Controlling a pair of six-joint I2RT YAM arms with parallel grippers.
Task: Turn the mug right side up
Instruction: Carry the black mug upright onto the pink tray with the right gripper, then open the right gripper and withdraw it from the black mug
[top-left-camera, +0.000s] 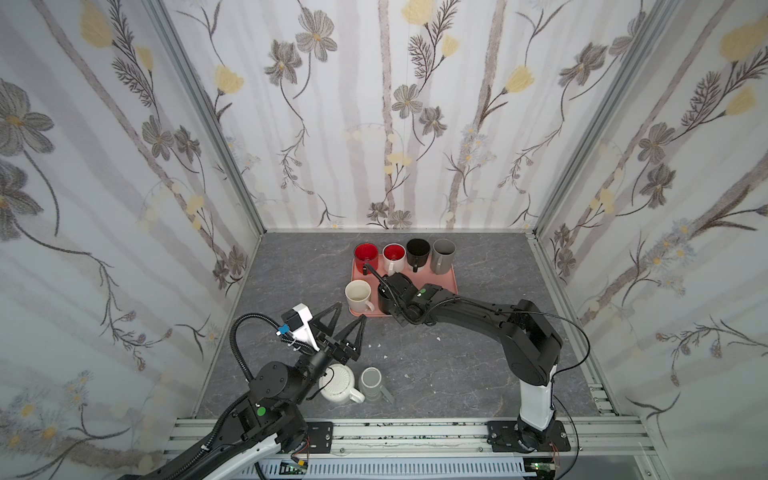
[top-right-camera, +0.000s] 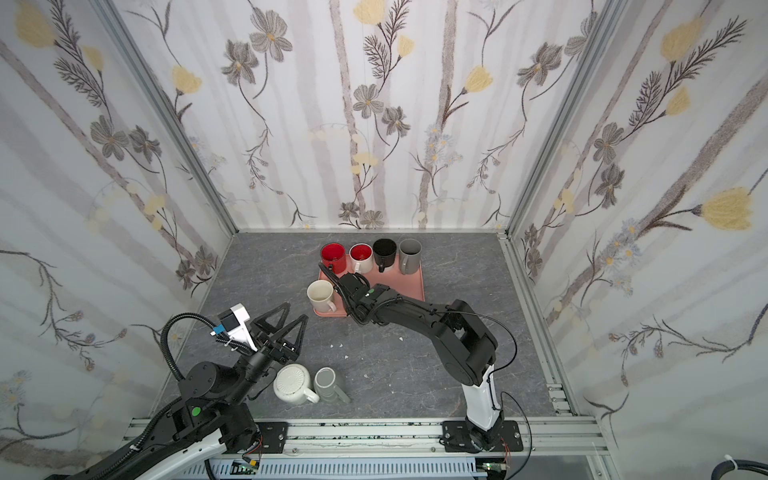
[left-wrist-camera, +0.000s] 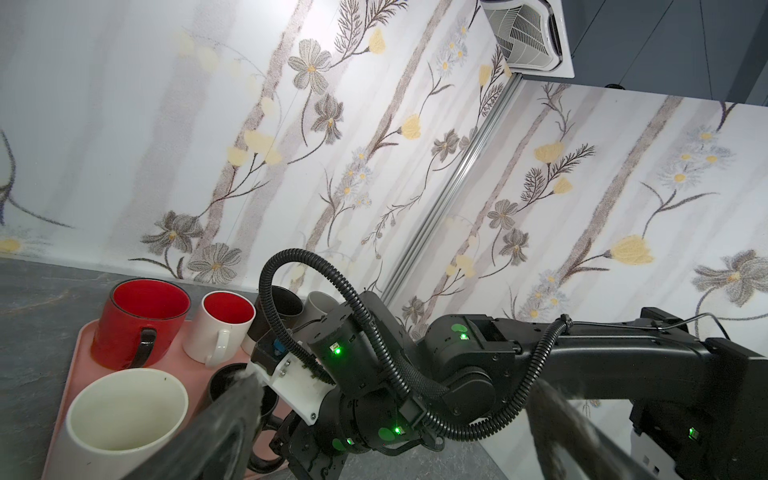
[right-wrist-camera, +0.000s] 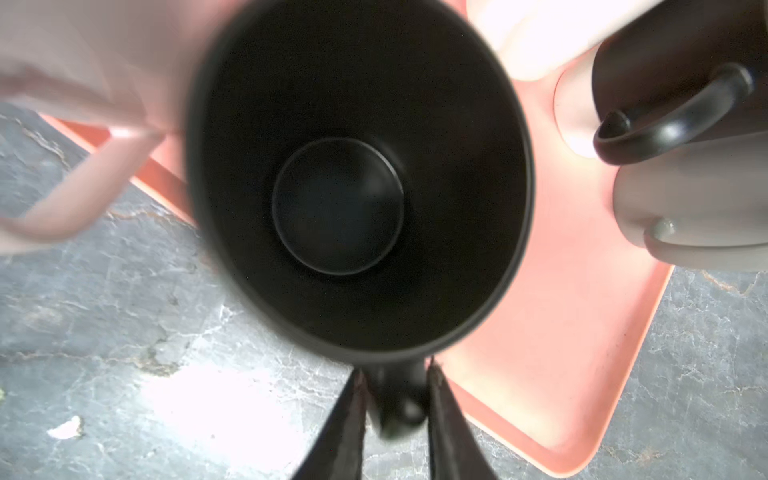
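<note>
The right pincer (right-wrist-camera: 395, 370) is straddling the handle (right-wrist-camera: 397, 399) of the black mug (right-wrist-camera: 340, 199), with one of its fingers (right-wrist-camera: 345, 428) on each side. The gaps are slim and blurred, so I cannot tell whether it is pinching the handle or letting it go. The left pincer (top-left-camera: 352, 311) is hanging released above the desk (top-left-camera: 457, 374), jaws spread wide, grasping nothing.

The black mug is standing mouth up at the near edge of the tray (right-wrist-camera: 561, 332), just beside an upright cream mug (top-left-camera: 358, 293). This turn is therefore looking all but finished. What is remaining, by my reading, is letting go and pulling clear without catching the handle. A row of mugs (top-left-camera: 418, 251) is standing upright along the tray's far edge. At the front of the desk a white mug (top-left-camera: 336, 388) is sitting bottom up, and the grey mug (top-left-camera: 372, 382) just beside it seems to be doing the same, so both are probably awaiting their turn.

Only the right wrist view is looking into the black mug and showing the handle between the fingers. In both top views the arm is covering that pincer and most of the mug. The top views are showing the left pincer, the two front mugs and the white crumbs (top-left-camera: 438, 338).
</note>
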